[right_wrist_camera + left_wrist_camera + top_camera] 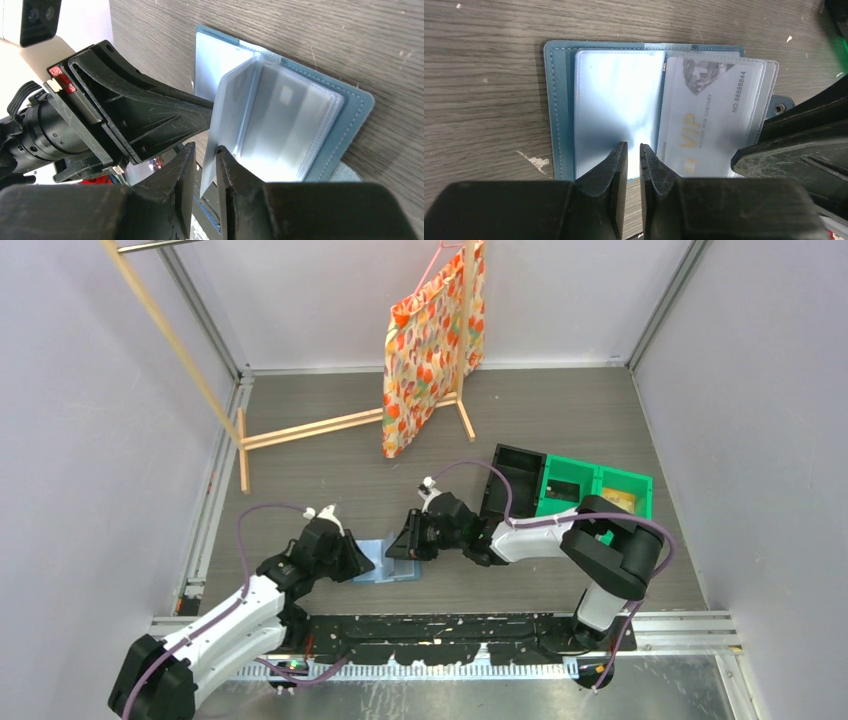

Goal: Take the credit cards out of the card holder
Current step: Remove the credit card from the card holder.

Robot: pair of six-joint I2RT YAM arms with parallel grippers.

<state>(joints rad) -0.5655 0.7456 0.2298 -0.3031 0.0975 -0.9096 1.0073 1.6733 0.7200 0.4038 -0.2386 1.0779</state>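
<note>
right gripper (pixel 206 150) has a sleeve leaf (pixel 227 115) of the card holder (pixel 555 100) between its part-open fingers; left gripper (pixel 633 147) nearly closed, hold unclear. pin it flat, then slide the vip card (pixel 709 115) out.

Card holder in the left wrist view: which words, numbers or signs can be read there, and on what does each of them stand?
"VIP": gold letters on the whitish card lying inside the open card holder.
"NO.88888844": dark print along one edge of the same card.
A small line of print beside "VIP": too blurred to read with certainty.
No other text can be read in any view.
</note>
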